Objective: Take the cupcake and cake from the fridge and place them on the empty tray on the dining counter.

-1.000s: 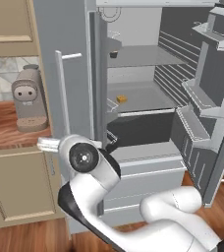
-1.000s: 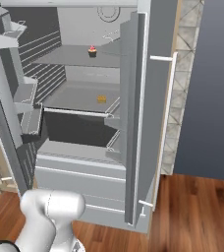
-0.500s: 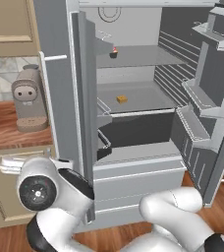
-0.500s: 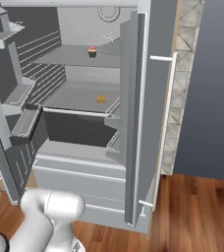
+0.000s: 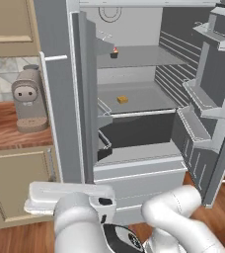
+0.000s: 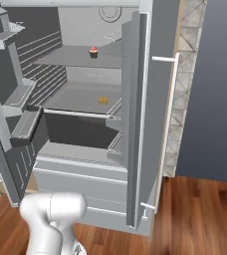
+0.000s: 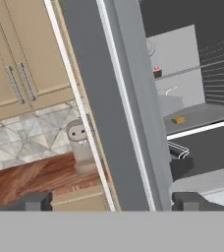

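The fridge (image 5: 134, 148) stands with both doors swung wide. The cupcake (image 5: 115, 52), dark with a red top, sits on the upper shelf, also seen as the cupcake (image 6: 93, 51) and the cupcake (image 7: 157, 72). One shelf lower lies the orange-yellow cake (image 5: 122, 99), the cake (image 6: 103, 100), the cake (image 7: 178, 119). My gripper (image 7: 115, 202) is open and holds nothing, its tips spread wide. It hangs low, back from the left door's edge (image 7: 109, 108) and well short of the shelves. The tray and the dining counter are out of view.
The left door's white bar handle (image 5: 48, 113) faces left. Left of the fridge, a grey coffee machine (image 5: 29, 101) stands on a wooden worktop (image 5: 11, 128) over beige cabinets (image 5: 20, 183). The right door's shelves (image 5: 203, 108) jut inward. The floor is wood.
The gripper opened and let go of the left door's handle. That door swung wider, and the hand dropped low and back from it.
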Tool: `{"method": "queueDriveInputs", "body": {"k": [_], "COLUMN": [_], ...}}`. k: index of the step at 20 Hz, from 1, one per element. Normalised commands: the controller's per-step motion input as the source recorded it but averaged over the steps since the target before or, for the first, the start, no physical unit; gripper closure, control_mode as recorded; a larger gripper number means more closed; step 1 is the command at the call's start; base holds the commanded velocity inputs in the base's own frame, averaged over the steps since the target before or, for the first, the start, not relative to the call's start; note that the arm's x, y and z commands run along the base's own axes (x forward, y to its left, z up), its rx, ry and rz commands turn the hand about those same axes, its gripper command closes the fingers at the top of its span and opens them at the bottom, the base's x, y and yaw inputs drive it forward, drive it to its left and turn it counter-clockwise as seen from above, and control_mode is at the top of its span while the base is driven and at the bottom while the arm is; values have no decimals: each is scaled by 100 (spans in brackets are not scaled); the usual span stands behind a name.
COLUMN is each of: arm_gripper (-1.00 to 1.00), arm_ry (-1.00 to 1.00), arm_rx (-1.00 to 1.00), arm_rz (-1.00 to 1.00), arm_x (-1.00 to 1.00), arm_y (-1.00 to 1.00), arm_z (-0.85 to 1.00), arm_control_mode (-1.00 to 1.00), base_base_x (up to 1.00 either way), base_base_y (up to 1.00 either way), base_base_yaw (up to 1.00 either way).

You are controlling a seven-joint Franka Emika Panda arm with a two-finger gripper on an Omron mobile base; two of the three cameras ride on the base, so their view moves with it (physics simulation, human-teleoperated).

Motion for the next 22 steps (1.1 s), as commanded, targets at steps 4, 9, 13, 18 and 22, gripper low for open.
{"method": "queueDriveInputs", "body": {"k": [4,9,13,18,22], "arm_gripper": [-100,-100,-100,-100,-100], "arm_ry": [-23,-16,-11,-3,30], "arm_rx": [0,0,4,8,12], "arm_rz": [0,4,8,17,26], "arm_x": [-13,0,0,7,66], "arm_y": [-100,-100,-100,-100,-92], "arm_z": [28,29,22,6,0], "arm_control_mode": [-100,-100,-100,-100,-100], "base_base_x": [0,0,0,0,0], "base_base_y": [0,0,0,0,0], "base_base_yaw": [0,0,0,0,0]}}
